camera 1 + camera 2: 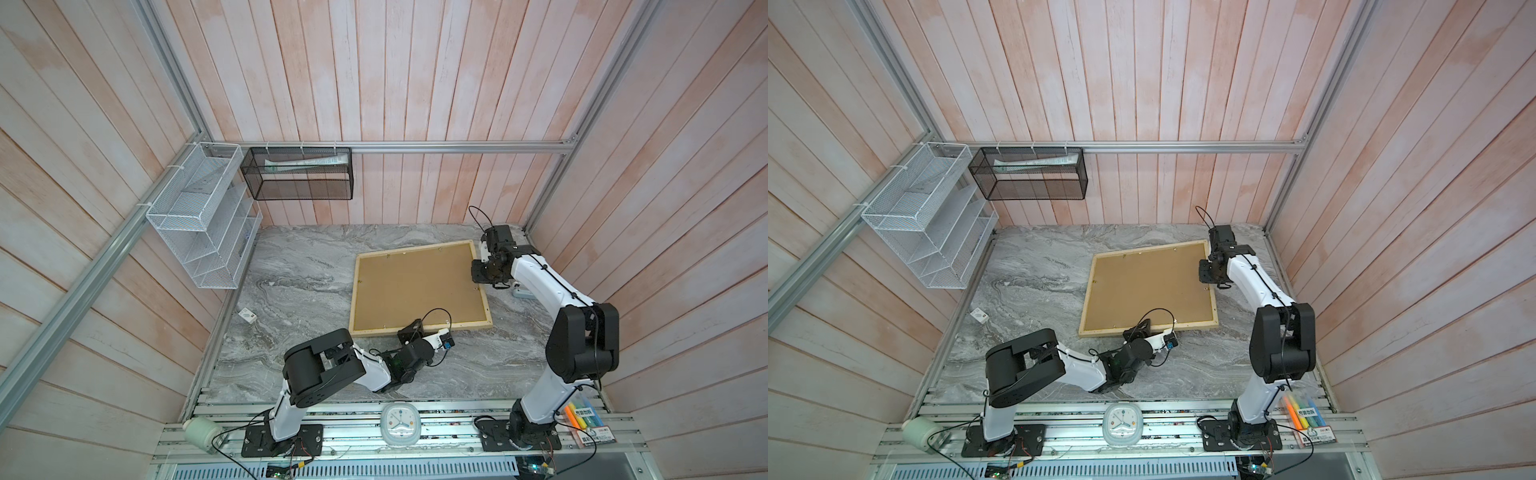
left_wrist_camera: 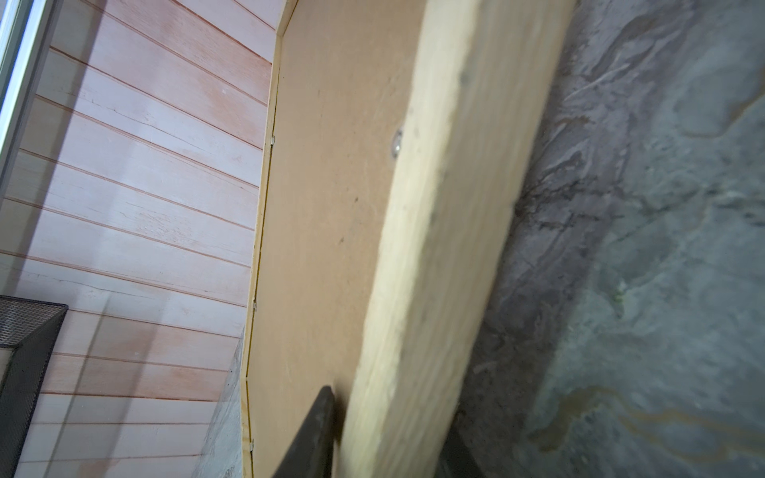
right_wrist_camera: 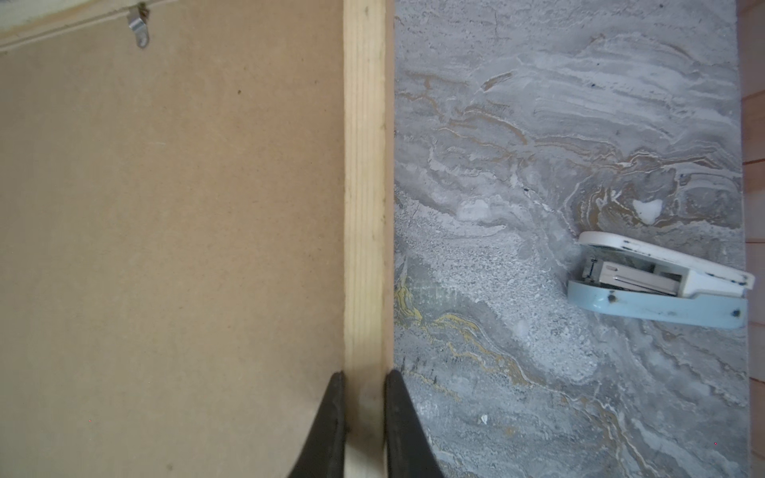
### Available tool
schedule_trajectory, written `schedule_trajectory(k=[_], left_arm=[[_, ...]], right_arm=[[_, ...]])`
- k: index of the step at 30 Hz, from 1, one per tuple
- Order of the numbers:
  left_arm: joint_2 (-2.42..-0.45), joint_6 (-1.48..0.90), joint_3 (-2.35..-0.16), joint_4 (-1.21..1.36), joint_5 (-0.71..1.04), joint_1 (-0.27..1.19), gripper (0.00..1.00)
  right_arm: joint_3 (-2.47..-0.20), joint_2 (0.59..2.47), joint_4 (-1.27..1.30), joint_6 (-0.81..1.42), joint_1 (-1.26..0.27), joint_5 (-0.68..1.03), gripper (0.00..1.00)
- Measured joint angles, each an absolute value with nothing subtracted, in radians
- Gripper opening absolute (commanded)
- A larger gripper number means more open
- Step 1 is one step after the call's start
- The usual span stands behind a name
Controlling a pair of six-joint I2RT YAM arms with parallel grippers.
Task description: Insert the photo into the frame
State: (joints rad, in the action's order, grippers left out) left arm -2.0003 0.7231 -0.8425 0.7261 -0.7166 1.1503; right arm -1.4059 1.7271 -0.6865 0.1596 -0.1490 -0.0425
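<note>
Large rectangular pale-wood picture frame (image 3: 364, 186) is held back up above the grey marbled tabletop (image 1: 299, 266).
A plain brown backing board (image 1: 415, 286) fills it. The right hand (image 3: 364, 376) is clamped on its right strip, one black finger on the board side, one outside. The left hand (image 2: 391, 414) straddles the near strip; whether it grips cannot be told. A pale blue and white stapler (image 3: 662, 285) lies on the tabletop, apart from the right strip.
</note>
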Motion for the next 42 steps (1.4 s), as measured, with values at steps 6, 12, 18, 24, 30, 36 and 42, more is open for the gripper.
schedule_trajectory(k=[6, 12, 18, 24, 30, 36, 42], left_arm=[[-2.022, 0.754, -0.872, 0.752, -0.738, 1.159, 0.00], [-2.040, 0.765, -0.875, 0.704, -0.779, 1.148, 0.00], [-2.011, 0.767, -0.875, 0.638, -0.803, 1.142, 0.00], [-1.953, 0.776, -0.902, 0.566, -0.826, 1.142, 0.00], [-1.922, 0.767, -1.034, 0.400, -0.861, 1.138, 0.00], [-1.914, 0.690, -1.221, 0.144, -0.892, 1.131, 0.00], [-1.892, 0.528, -1.409, -0.196, -0.834, 1.091, 0.00]], right_arm=[[-1.364, 1.660, -0.653, 0.163, -0.128, -0.047, 0.23], [-1.285, 1.499, -0.624, 0.191, -0.062, -0.046, 0.28], [-1.157, 1.359, -0.541, 0.219, 0.068, -0.026, 0.29], [-1.091, 1.321, -0.494, 0.247, 0.121, 0.002, 0.30], [-1.048, 1.312, -0.440, 0.274, 0.135, 0.035, 0.30], [-0.987, 1.312, -0.394, 0.300, 0.145, 0.074, 0.29], [-0.958, 1.312, -0.363, 0.316, 0.150, 0.109, 0.29]])
